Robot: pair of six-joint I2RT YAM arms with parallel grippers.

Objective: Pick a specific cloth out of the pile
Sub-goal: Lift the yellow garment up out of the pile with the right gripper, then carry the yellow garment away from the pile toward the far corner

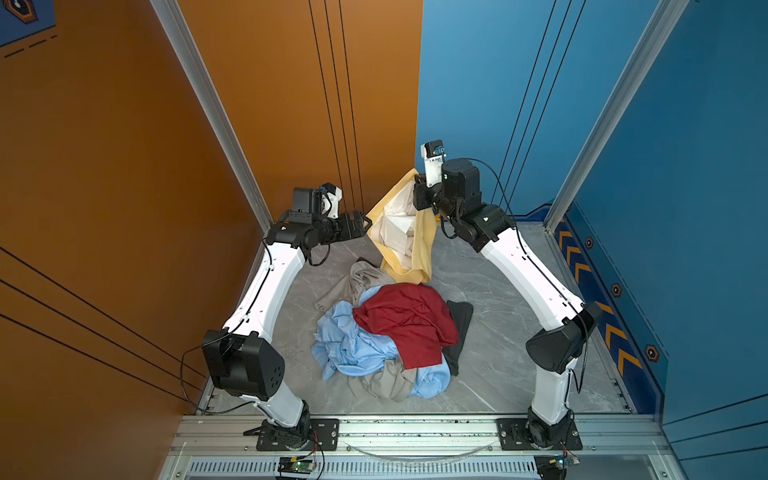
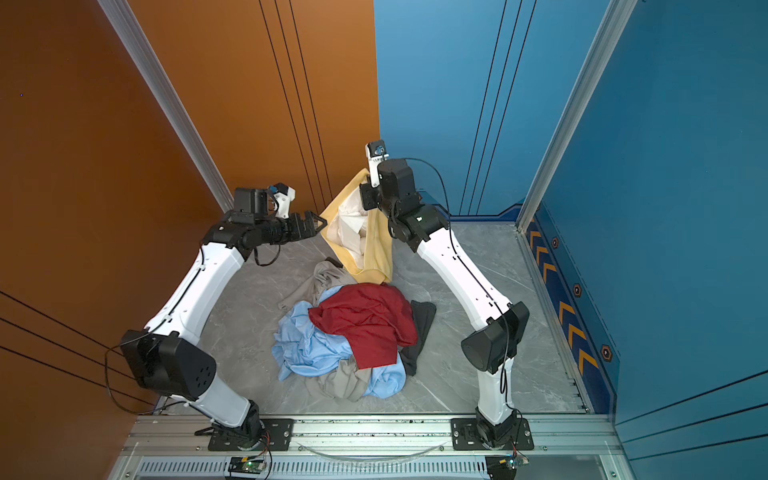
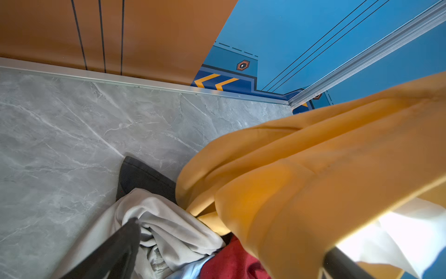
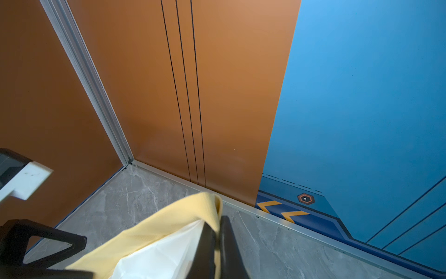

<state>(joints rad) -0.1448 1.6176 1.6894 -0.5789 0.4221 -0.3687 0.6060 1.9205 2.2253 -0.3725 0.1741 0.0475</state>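
The cloth, mustard-yellow with a white lining, hangs lifted above the far side of the table. My right gripper is shut on its top edge, the yellow fabric pinched between the jaws. At the cloth's left edge my left gripper stands open, its fingers wide apart and the yellow fabric draped between them. The cloth's lower end comes down at the far edge of the pile, a heap of dark red, light blue, beige-grey and dark grey garments.
The grey marble tabletop is boxed in by an orange wall and a blue wall with aluminium posts. A metal rail with both arm bases runs along the front edge.
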